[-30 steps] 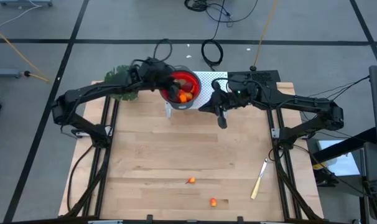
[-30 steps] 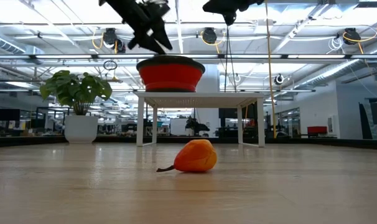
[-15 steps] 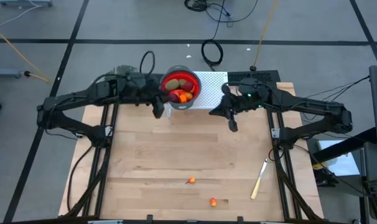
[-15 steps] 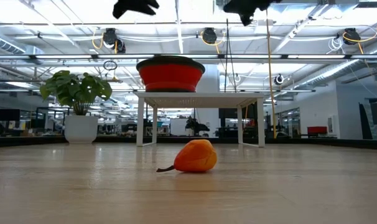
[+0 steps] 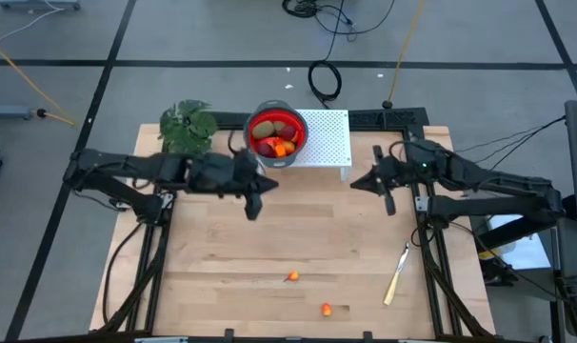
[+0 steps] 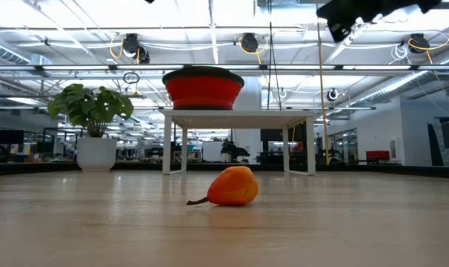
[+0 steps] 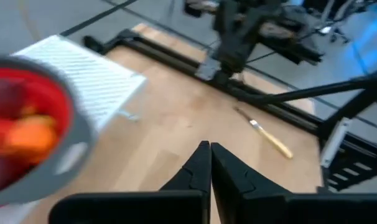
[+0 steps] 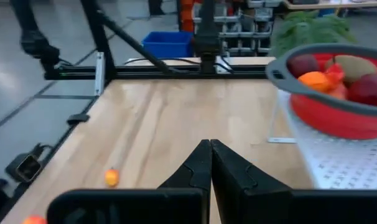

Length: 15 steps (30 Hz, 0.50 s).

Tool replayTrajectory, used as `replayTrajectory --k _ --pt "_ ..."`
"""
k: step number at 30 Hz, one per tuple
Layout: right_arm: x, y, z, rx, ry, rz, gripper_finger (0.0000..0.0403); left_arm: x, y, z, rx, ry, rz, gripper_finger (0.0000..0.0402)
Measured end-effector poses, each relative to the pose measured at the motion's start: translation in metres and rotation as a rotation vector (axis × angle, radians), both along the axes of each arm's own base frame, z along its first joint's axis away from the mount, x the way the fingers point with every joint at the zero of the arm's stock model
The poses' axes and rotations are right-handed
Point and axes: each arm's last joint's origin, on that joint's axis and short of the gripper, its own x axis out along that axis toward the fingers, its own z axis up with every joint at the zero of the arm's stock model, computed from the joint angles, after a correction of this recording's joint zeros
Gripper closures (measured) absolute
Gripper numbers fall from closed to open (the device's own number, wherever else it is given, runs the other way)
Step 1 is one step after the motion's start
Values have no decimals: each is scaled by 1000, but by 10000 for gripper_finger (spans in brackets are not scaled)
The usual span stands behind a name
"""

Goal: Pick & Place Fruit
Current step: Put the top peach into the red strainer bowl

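Note:
A red bowl with a grey rim [image 5: 275, 136] stands on a white perforated stand [image 5: 327, 139] at the far edge and holds several fruits: olive-brown, dark red and orange [image 8: 328, 73]. Two small orange fruits [image 5: 291, 277] [image 5: 327, 309] lie on the wood near the front edge; one shows close up in the low view [image 6: 233, 186]. My left gripper [image 5: 253, 207] hangs shut and empty above the table, just nearer than the bowl [image 7: 27, 127]. My right gripper [image 5: 388, 198] is shut and empty too, in the air to the right of the stand.
A leafy green plant [image 5: 187, 127] stands at the far left beside the bowl. A pale-handled knife [image 5: 396, 273] lies near the table's right edge. Bare wood stretches between the stand and the two loose fruits.
My left gripper has left the space over the bowl, swung round its left side and come toward the near edge, so the fruit in the bowl and the plant show again. My right gripper has drawn back toward the table's right edge.

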Motion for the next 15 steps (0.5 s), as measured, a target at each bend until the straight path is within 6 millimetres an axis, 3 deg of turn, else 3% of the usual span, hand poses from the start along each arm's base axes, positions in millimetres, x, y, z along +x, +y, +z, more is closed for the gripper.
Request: replayTrajectory --k 8,15 --pt "-26 7 -13 -21 -52 31 403 35 -50 -26 16 0 -123 400" --pt "-35 9 -16 -78 -85 44 403 62 -100 -65 68 41 -241 399"
